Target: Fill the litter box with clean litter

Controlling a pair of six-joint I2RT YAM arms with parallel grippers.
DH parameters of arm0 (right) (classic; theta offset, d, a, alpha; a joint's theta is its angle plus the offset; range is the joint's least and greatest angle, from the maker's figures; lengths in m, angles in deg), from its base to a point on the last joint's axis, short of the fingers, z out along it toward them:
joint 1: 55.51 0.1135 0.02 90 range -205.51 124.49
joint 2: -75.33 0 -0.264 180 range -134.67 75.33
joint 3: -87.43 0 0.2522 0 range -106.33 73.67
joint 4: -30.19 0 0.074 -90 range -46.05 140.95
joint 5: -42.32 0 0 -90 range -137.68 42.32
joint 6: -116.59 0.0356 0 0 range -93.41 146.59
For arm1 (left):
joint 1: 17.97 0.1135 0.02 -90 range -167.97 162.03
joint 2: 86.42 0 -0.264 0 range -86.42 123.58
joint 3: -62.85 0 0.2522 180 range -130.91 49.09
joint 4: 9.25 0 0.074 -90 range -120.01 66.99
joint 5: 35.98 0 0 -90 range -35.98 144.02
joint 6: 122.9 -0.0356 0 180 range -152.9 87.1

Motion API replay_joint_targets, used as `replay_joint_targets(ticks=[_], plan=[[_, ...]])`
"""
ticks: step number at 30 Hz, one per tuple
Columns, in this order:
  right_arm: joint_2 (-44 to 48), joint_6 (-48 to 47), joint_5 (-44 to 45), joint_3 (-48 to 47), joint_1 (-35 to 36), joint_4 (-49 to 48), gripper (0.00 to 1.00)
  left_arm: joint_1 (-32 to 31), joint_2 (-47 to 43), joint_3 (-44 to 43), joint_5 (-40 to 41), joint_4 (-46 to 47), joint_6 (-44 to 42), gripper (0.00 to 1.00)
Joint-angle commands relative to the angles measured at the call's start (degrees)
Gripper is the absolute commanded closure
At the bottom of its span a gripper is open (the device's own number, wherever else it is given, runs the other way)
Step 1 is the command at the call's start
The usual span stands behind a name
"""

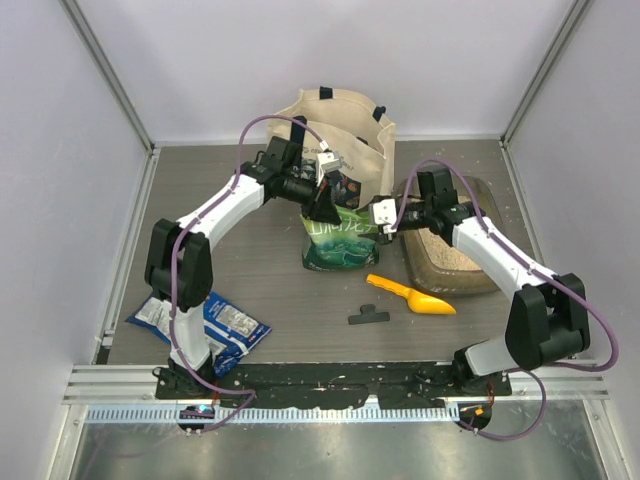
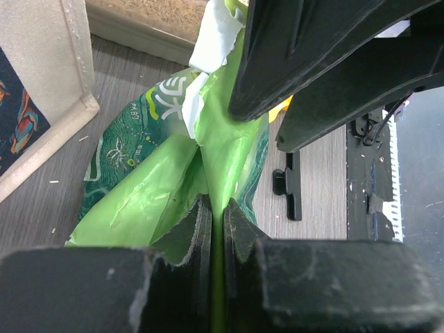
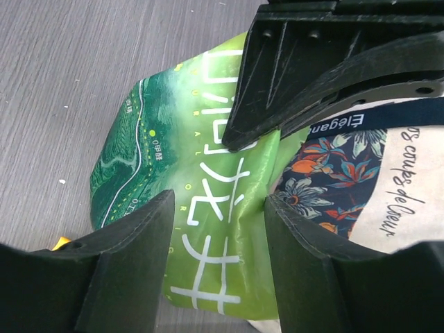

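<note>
The litter box (image 1: 488, 200) lies at the right of the table with pale beige litter (image 1: 442, 262) in it; its wall also shows in the left wrist view (image 2: 135, 31). A green-and-white pouch (image 1: 335, 243) stands in front of the cream tote bag (image 1: 340, 125). My left gripper (image 1: 322, 205) is shut on the pouch's top film (image 2: 216, 208). My right gripper (image 1: 384, 222) is open at the pouch's right top corner. In the right wrist view the pouch (image 3: 180, 139) lies between the open jaws of my right gripper (image 3: 218, 205).
A yellow scoop (image 1: 412, 297) and a black clip (image 1: 368, 315) lie in front of the pouch; the clip also shows in the left wrist view (image 2: 291, 187). A blue snack bag (image 1: 205, 322) lies at the near left. The tote's floral print (image 3: 340, 166) is close behind.
</note>
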Motion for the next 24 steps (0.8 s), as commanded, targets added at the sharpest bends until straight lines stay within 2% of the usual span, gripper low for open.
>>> replay_joint_targets(ticks=[1, 15, 20, 24], plan=[[-1.4, -2.2, -3.1, -1.3, -0.3, -1.9, 0.43, 1.2, -0.9, -2.3, -4.1, -2.8, 2.2, 1.0], [-4.9, 0.6, -3.3, -2.5, -2.6, -2.1, 0.5, 1.9, -1.5, -2.3, -5.4, -3.5, 1.6, 1.0], [-4.3, 6.1, -3.1, 0.6, -3.1, -11.4, 0.4, 1.9, -1.3, -2.6, -5.7, -3.7, 1.5, 1.0], [-4.7, 6.9, -3.1, 0.6, -3.2, -12.9, 0.37, 1.9, -0.9, -3.0, -5.9, -3.7, 1.5, 1.0]])
